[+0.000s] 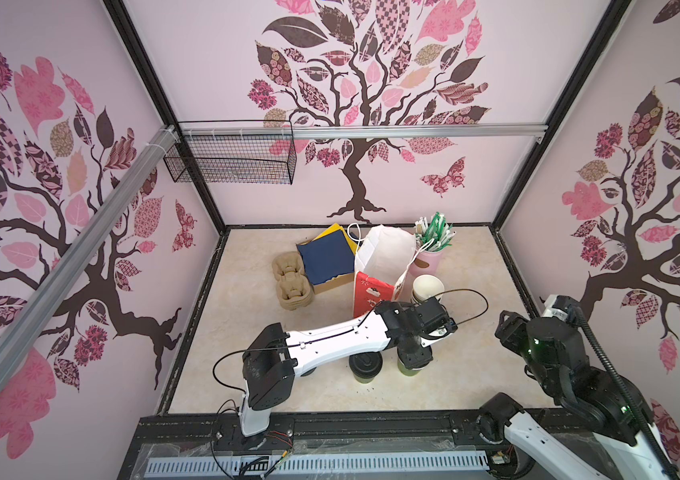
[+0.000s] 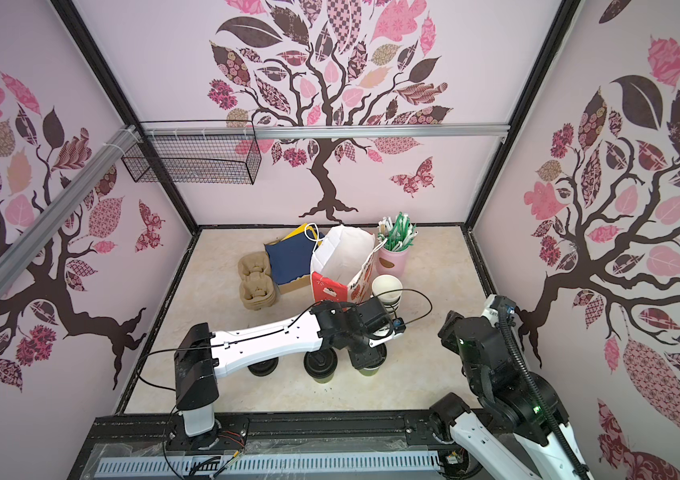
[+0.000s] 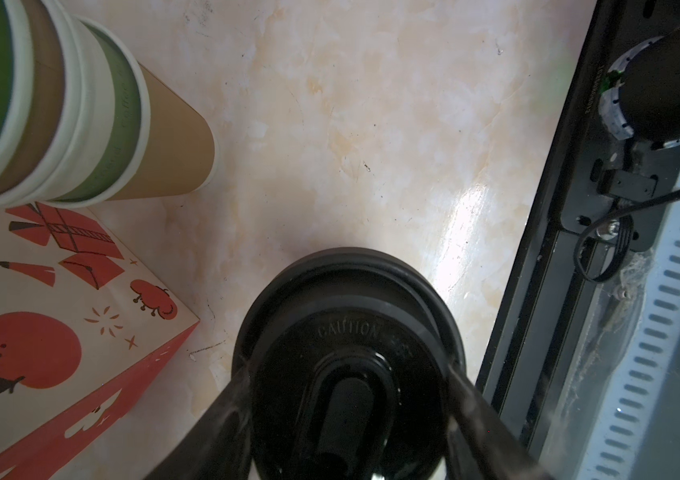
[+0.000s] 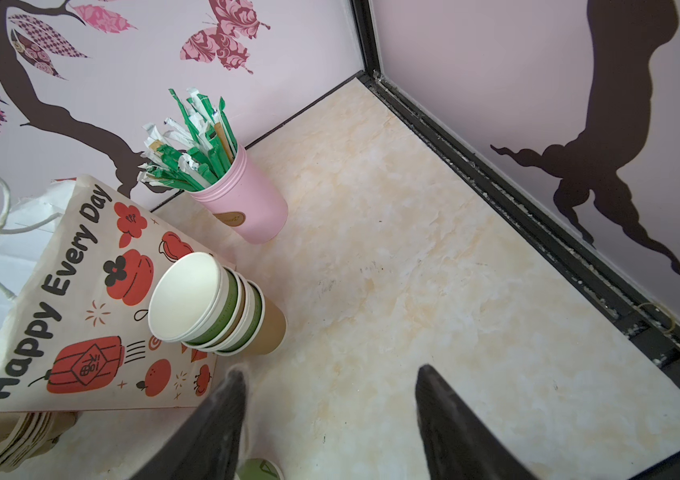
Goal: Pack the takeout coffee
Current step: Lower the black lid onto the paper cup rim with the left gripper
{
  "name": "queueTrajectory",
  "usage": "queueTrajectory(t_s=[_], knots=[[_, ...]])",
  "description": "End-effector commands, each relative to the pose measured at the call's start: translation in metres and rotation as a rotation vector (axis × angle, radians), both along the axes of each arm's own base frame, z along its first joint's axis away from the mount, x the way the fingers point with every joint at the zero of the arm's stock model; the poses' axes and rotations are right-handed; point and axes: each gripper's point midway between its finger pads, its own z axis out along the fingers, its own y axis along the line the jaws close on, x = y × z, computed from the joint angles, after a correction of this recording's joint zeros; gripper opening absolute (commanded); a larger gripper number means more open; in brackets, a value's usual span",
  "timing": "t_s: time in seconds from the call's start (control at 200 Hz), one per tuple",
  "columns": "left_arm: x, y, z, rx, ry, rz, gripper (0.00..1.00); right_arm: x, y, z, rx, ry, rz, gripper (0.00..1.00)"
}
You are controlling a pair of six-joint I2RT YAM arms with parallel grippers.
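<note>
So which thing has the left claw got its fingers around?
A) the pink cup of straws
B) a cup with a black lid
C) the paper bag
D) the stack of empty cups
B: in the left wrist view the left gripper has its fingers against both sides of the lidded cup.

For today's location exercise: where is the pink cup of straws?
In both top views, the pink cup stands at the back, right of the paper bag and behind the stacked empty cups.
</note>
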Motion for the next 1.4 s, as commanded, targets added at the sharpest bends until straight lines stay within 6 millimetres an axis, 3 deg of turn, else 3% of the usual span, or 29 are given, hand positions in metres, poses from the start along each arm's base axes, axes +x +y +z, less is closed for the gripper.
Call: queueTrajectory(t_s=[0.0, 0.37, 1.01, 1.175, 1.395], knots=[[-0.004, 0.006, -0.018, 0.046, 0.030, -0.005, 0.61, 0.002, 0.001, 0.000, 0.002, 0.001, -0.003, 0.68], [-0.008, 0.004, -0.023, 0.032, 0.069, 0.007, 0.62, 0.001, 0.000, 0.000, 0.002, 0.004, -0.005, 0.68], [-0.014, 0.025, -0.057, 0.134, 0.102, 0.019, 0.59, -0.001, 0.002, -0.009, 0.017, 0.029, -0.002, 0.68], [-0.019, 0.026, -0.065, 0.138, 0.133, 0.021, 0.59, -0.002, 0.013, -0.030, 0.066, 0.100, 0.023, 0.68], [-0.022, 0.027, -0.069, 0.138, 0.154, 0.031, 0.58, -0.006, 0.057, -0.080, 0.209, 0.296, 0.159, 0.67]])
